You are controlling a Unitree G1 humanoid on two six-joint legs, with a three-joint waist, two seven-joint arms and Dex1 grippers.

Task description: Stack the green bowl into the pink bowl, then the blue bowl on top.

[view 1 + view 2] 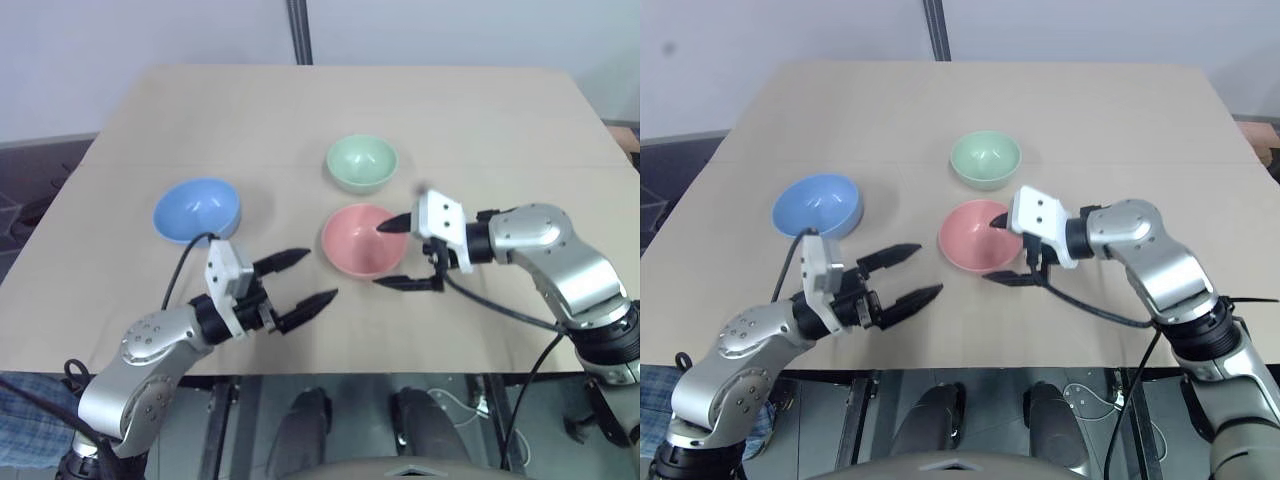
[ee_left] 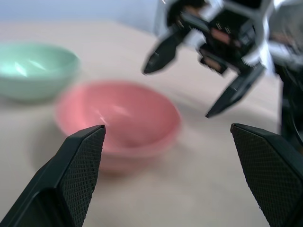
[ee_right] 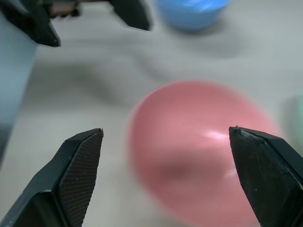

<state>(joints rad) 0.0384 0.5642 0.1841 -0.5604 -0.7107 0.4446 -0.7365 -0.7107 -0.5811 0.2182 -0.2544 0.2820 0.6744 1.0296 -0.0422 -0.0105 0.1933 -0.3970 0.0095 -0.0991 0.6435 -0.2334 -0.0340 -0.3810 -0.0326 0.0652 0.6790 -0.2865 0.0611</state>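
The right pincer (image 1: 403, 254) hangs with fingers spread apart, empty, over the near right rim of the pink bowl (image 1: 362, 240). The left pincer (image 1: 303, 279), also spread and empty, hovers near the bowl's left. The green bowl (image 1: 361, 162) sits just behind the pink one, the blue bowl (image 1: 197, 209) well left, all separate on the table (image 1: 300, 110).

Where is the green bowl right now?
The green bowl sits empty on the table, just beyond the pink bowl, right of the blue bowl.
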